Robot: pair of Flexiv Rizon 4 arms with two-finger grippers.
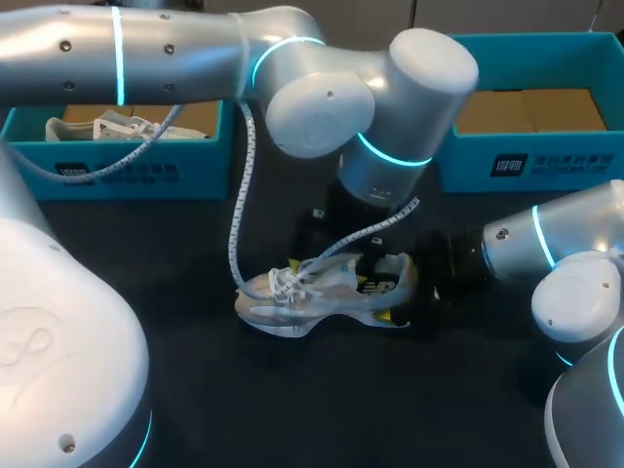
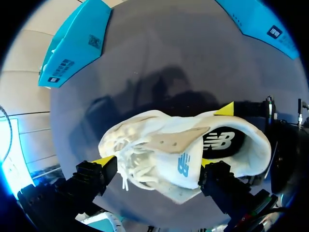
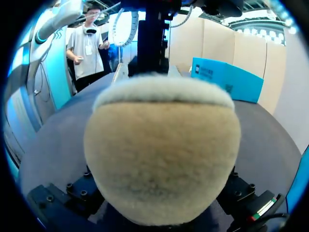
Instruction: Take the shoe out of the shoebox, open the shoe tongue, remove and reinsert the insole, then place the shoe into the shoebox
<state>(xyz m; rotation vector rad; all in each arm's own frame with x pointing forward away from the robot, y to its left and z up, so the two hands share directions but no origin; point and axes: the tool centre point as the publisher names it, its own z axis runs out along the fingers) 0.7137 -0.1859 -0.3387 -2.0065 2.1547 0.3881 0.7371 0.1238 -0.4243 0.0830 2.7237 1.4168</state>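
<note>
A white and grey shoe (image 1: 317, 292) lies on the dark table between the boxes, toe to the left. Seen from my left wrist, the shoe (image 2: 164, 154) has loose laces, and its dark insole (image 2: 219, 142) shows through the collar. My left gripper (image 2: 155, 162) hangs open just above it, yellow tips either side of the lace area. My right gripper (image 1: 382, 300) comes in from the right and is shut on the heel. One of its fingertips (image 2: 224, 109) presses the heel's far side. The fuzzy heel (image 3: 161, 145) fills the space between the right fingers, whose tips are hidden.
A teal shoebox (image 1: 127, 171) at the back left holds another white shoe (image 1: 102, 127). A second teal shoebox (image 1: 531, 161) stands at the back right, showing its brown cardboard bottom. My left arm (image 1: 390, 117) reaches over the middle of the table.
</note>
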